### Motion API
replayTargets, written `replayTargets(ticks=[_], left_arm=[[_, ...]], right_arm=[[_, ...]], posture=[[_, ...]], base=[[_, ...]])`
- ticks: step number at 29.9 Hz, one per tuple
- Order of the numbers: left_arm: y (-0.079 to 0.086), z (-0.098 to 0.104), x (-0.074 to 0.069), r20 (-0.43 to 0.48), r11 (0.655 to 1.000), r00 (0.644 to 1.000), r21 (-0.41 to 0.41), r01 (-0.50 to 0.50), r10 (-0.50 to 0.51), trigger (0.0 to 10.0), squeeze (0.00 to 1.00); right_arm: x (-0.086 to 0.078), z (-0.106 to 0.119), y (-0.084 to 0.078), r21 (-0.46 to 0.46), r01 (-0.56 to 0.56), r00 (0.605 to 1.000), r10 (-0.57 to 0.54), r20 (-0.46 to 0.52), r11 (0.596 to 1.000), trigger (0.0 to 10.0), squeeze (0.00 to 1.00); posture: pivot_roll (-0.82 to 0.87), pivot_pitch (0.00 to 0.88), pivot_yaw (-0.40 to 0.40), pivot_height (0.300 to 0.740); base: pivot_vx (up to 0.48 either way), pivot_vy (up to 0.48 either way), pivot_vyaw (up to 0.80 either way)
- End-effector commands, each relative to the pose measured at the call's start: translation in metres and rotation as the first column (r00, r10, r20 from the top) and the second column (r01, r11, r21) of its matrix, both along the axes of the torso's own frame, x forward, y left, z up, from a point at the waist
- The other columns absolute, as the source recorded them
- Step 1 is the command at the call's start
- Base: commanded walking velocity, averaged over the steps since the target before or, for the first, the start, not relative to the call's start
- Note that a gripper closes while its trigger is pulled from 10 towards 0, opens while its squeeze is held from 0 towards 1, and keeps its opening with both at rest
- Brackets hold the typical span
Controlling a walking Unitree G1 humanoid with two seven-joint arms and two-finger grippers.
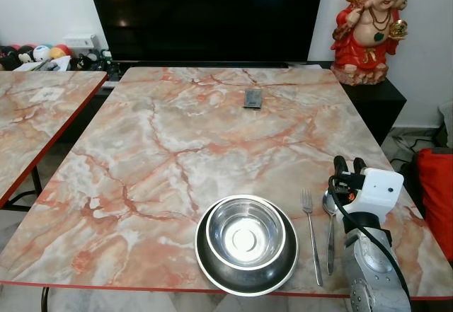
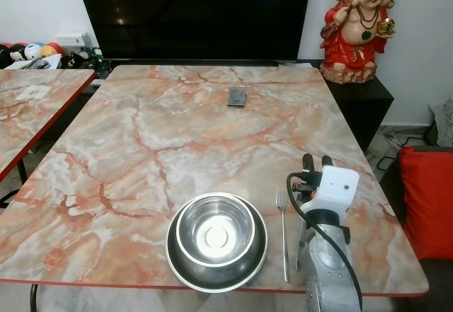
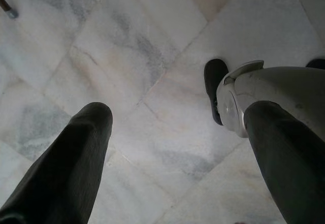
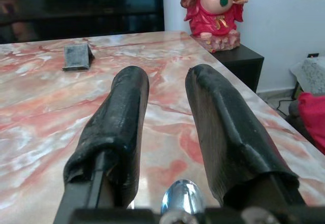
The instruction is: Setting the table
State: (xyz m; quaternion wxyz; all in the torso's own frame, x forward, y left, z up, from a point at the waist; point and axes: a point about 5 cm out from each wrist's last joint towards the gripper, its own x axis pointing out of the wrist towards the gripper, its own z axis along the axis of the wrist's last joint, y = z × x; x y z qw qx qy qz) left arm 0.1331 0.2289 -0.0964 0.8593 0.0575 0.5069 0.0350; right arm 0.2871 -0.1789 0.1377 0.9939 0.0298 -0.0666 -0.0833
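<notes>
Directly beneath the open right hand (image 1: 350, 163) lies the spoon (image 1: 330, 220).

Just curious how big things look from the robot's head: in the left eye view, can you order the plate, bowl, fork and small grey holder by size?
1. Plate, widest, its rim showing around the bowl.
2. Bowl, sitting in it.
3. Fork, long but thin.
4. Holder, smallest, though it stands farthest from the camera, so that rank is unsure.

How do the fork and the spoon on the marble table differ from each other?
The fork lies nearer the steel bowl; the spoon lies farther right, beside the right pincer. The fork ends in thin tines, the spoon in a rounded bowl. The fork shows whole; the robot's arm partly covers the spoon. Both are shiny metal, lying flat and roughly parallel.
</notes>
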Motion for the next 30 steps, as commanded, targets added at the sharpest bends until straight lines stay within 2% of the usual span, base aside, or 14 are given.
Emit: replayTargets(ticks=[1, 30], left_arm=[[0.0008, -0.0017, -0.0052, -0.018, 1.0, 1.0, -0.003, -0.009, 0.008, 10.0, 0.0], [0.0009, -0.0021, -0.0063, -0.022, 1.0, 1.0, -0.003, -0.01, 0.01, 10.0, 0.0]], right_arm=[[0.0009, 0.0013, 0.001, -0.02, -0.009, 1.0, 0.01, 0.01, 1.0, 10.0, 0.0], [0.0015, 0.0073, 0.0028, -0.039, -0.016, 0.999, 0.017, 0.039, 0.999, 10.0, 0.0]], posture=[[-0.06, 0.0, 0.009, 0.74], [-0.05, 0.0, 0.0, 0.74]], base=[[0.0, 0.27, 0.0], [0.0, 0.402, 0.0]])
